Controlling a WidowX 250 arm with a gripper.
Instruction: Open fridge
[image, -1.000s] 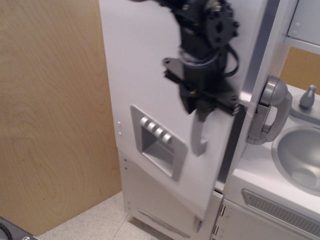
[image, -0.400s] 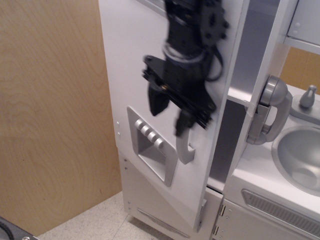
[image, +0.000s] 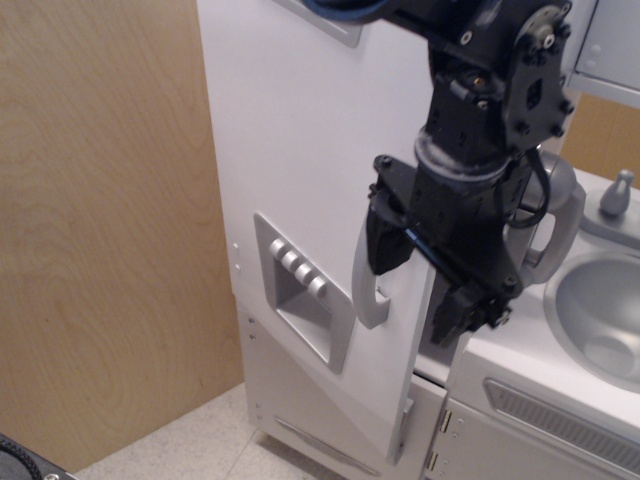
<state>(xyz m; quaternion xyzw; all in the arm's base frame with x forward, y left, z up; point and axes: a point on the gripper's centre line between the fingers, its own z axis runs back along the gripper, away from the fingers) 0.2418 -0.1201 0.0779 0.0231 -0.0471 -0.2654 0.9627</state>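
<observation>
The tall white fridge (image: 290, 130) fills the middle of the view. Its large door stands partly swung open, with the free edge (image: 418, 340) turned toward me. The grey dispenser panel (image: 300, 290) with its buttons and the lower end of the long grey handle (image: 368, 290) show on the door. My black gripper (image: 425, 275) is open and empty in front of the door's free edge. One finger (image: 385, 240) is just beside the handle's upper part, and the other (image: 462, 308) is past the door edge. The fridge interior is hidden behind the arm.
A white sink counter with a grey basin (image: 600, 310) and a small tap (image: 615, 195) stands to the right. A grey toy phone handset (image: 560, 215) hangs beside the fridge, partly behind the arm. The small lower door (image: 320, 415) is shut. A wooden wall (image: 100, 230) is on the left.
The door has swung further open than one second ago. The gripper has swept left with the handle, come off it, then moved right to the door's edge with its jaws apart.
</observation>
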